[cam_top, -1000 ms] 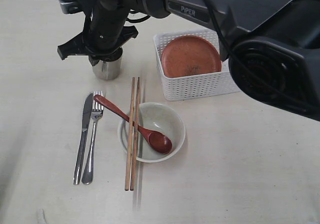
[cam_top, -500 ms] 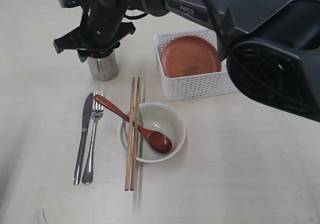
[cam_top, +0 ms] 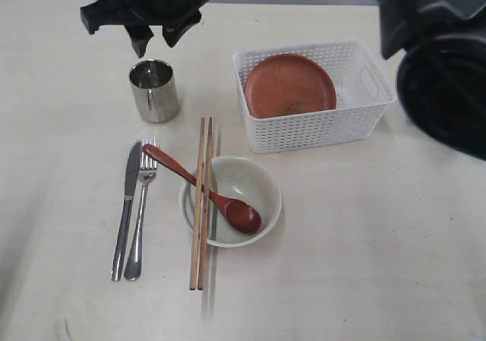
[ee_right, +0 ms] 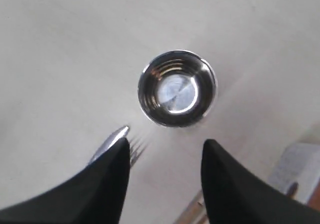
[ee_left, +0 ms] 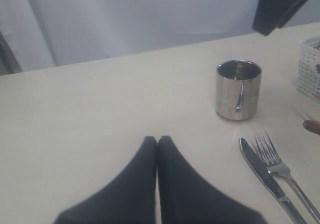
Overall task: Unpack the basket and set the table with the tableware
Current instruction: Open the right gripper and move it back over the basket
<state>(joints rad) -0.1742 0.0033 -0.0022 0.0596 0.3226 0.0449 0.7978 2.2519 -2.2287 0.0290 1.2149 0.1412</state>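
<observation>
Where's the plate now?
Exterior view: the plate lies in the left part of the basket, right of centre, behind the bowl.

Exterior: high, angled down on whole table [cam_top: 364, 265]. Right wrist: straight down over cup [ee_right: 177, 88]. Left wrist: low, near-level, close. All three share cup.

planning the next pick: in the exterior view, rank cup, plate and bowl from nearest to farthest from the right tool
1. cup, just below the right tool.
2. plate, in the basket on the right.
3. bowl, nearer the camera.
</observation>
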